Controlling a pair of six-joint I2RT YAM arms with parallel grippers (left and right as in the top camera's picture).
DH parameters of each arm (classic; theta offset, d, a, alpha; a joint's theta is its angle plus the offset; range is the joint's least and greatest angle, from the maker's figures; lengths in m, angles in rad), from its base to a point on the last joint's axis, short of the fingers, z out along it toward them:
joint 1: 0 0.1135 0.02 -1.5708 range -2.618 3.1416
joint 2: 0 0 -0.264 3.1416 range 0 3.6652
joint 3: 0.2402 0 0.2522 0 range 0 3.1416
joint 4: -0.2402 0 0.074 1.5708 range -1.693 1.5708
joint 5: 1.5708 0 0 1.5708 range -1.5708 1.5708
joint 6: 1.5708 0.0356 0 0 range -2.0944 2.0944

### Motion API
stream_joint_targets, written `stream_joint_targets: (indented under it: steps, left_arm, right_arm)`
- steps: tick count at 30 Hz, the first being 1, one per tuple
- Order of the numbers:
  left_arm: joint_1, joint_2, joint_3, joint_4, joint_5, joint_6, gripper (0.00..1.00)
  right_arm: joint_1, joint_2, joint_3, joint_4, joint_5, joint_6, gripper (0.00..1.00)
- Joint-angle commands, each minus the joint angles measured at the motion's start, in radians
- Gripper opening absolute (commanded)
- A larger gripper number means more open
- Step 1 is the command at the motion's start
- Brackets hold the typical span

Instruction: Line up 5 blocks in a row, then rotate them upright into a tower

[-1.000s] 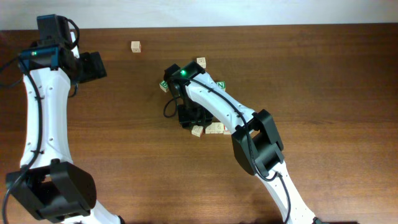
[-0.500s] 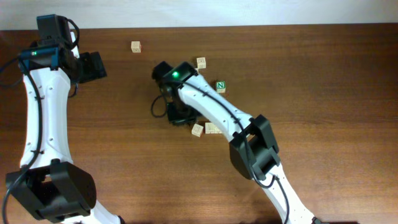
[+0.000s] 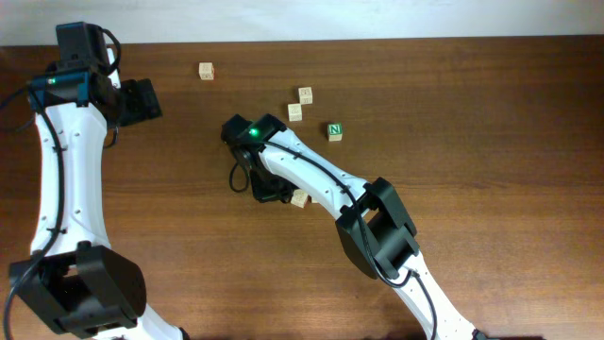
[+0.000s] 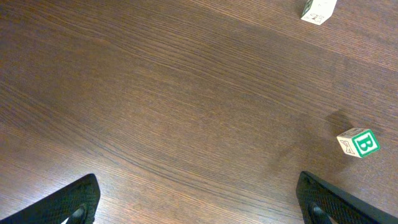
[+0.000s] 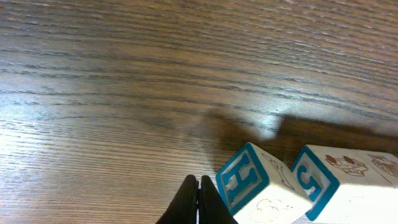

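Two pale blocks show blue letter faces in the right wrist view, an H block (image 5: 250, 180) and an S block (image 5: 339, 183) side by side. My right gripper (image 5: 198, 200) is shut with nothing in it, its tips just left of the H block. From overhead the right gripper (image 3: 272, 191) sits beside one tan block (image 3: 300, 198). More blocks lie farther back: one (image 3: 305, 94), another (image 3: 295, 111), and a lone one (image 3: 206, 71) at the far left. My left gripper (image 3: 149, 99) stands open over bare wood (image 4: 199, 214), far from them.
A green N cube (image 3: 334, 131) sits right of the back blocks. The left wrist view shows a green B cube (image 4: 359, 142) and a pale block (image 4: 318, 9) at the top edge. The right arm (image 3: 321, 175) stretches diagonally across the table middle.
The right gripper has shut with nothing in it and its arm has swung left, uncovering the back blocks and the N cube. The left arm has not moved.
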Motion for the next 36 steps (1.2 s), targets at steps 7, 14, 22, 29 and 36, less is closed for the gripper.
stream_joint_targets:
  steps: [7, 14, 22, 29, 36]
  left_arm:
    - [0.005, 0.002, 0.019, 0.001, -0.008, -0.013, 0.99]
    - [0.005, 0.002, 0.019, 0.001, -0.008, -0.013, 0.99]
    - [0.005, 0.002, 0.019, 0.001, -0.008, -0.013, 0.99]
    - [0.005, 0.002, 0.019, 0.001, -0.008, -0.013, 0.99]
    - [0.005, 0.002, 0.019, 0.001, -0.008, -0.013, 0.99]
  right_arm:
    - [-0.003, 0.013, -0.008, -0.047, 0.027, 0.014, 0.04]
    - [-0.003, 0.013, -0.008, -0.072, 0.03, 0.013, 0.04]
    - [-0.003, 0.013, -0.008, -0.087, 0.053, -0.018, 0.04]
    - [-0.003, 0.013, -0.008, -0.082, 0.057, -0.069, 0.05]
    - [-0.019, 0.013, -0.008, -0.086, 0.061, -0.097, 0.04]
